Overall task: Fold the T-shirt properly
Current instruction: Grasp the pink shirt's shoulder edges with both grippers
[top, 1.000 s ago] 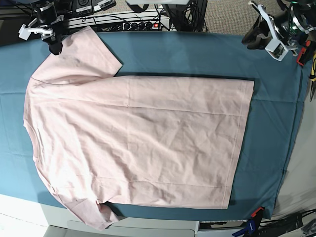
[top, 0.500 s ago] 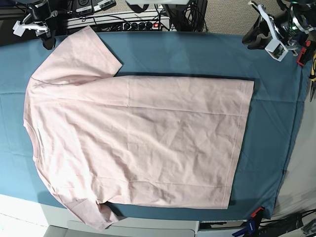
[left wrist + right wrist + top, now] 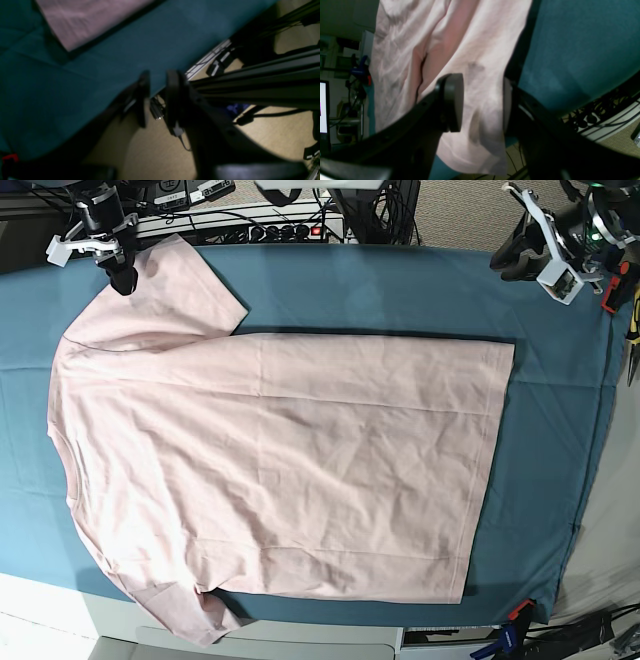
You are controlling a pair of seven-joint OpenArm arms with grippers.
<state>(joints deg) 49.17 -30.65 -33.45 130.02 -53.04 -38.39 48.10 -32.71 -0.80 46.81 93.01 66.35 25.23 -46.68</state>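
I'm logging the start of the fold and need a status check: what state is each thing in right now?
T-shirt: spread flat, plain side up, unfolded, lightly wrinkled.
Right gripper: open, over the far sleeve's edge, holding nothing.
Left gripper: jaws slightly apart, empty, above the cloth near the table's far corner, clear of the shirt.
Teal table cloth: laid flat under the shirt.

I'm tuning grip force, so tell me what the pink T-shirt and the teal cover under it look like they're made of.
T-shirt: looks like thin, soft matte knit, probably cotton; it lies limp with fine creases and stitched hems. Table cloth: seems a heavier matte woven fabric with no sheen; it lies flat, showing only faint fold lines.
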